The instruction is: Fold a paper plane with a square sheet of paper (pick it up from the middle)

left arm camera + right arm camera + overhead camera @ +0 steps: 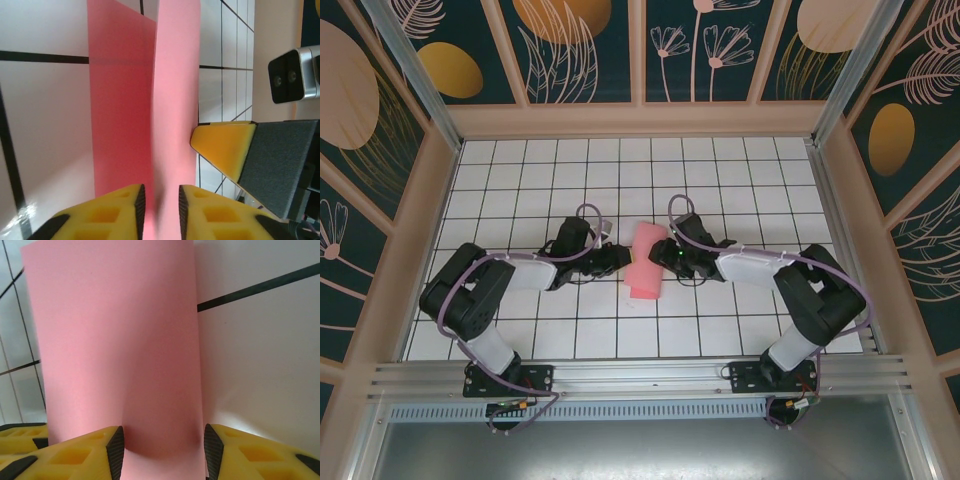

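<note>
The square sheet of paper [646, 262] is pink and lies folded over near the middle of the white grid table [620, 170], partly lifted between my two grippers. My left gripper [619, 258] is at its left side. In the left wrist view a raised flap of the paper [172, 100] runs between the fingertips of the left gripper [161, 202], which stand a little apart. My right gripper [672, 262] is at the paper's right side. In the right wrist view its jaws [162, 447] stand wide, with a curved hump of the paper [115, 340] between them.
One yellow finger of the right gripper [225, 147] comes close to the paper from the right in the left wrist view. Patterned walls [640, 50] enclose the table on three sides. A metal rail [640, 375] runs along the near edge.
</note>
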Controlling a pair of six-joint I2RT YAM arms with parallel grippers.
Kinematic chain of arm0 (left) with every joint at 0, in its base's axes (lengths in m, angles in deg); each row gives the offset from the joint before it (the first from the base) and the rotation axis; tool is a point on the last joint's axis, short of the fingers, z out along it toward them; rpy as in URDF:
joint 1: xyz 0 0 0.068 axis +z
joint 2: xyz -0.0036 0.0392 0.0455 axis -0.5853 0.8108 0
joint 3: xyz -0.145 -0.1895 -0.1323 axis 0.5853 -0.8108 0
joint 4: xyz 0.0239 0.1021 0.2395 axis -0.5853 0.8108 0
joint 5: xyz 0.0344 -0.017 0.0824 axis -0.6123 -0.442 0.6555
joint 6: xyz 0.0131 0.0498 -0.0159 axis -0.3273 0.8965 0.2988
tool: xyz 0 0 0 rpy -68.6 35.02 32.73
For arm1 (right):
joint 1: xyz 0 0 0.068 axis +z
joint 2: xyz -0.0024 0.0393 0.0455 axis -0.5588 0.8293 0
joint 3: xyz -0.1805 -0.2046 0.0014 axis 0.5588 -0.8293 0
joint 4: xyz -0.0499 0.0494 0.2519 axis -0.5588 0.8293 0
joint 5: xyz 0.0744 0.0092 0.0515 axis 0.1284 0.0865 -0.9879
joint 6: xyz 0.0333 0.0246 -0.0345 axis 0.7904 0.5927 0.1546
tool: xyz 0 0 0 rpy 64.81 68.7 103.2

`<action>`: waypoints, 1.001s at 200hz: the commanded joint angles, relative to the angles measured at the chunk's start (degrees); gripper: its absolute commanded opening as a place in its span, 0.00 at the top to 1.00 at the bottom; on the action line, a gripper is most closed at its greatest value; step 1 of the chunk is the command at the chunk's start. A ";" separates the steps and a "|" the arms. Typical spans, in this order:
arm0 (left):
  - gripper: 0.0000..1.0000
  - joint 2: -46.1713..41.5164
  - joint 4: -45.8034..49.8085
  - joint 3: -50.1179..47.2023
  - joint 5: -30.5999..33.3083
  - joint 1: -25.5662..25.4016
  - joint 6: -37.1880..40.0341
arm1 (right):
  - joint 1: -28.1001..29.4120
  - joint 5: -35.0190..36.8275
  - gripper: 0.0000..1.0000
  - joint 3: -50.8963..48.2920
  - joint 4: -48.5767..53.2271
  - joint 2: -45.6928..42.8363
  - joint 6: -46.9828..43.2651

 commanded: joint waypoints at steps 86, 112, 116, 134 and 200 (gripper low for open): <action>0.50 -16.69 12.64 -1.79 19.27 -0.34 4.17 | 0.94 6.36 0.48 6.17 12.68 4.47 -5.43; 0.49 -18.13 12.57 -2.30 20.57 -0.35 4.07 | 1.57 6.47 0.47 7.65 12.71 5.86 -5.27; 0.48 -18.37 12.61 -2.41 20.86 -0.36 4.13 | 1.66 6.47 0.46 7.86 12.71 6.17 -5.30; 0.46 -18.86 12.66 -2.52 21.16 -0.30 4.32 | 2.14 6.49 0.45 9.03 13.33 7.14 -5.93; 0.46 -19.21 13.44 -1.55 20.57 -0.29 4.40 | 2.64 5.97 0.44 10.74 15.34 9.00 -10.18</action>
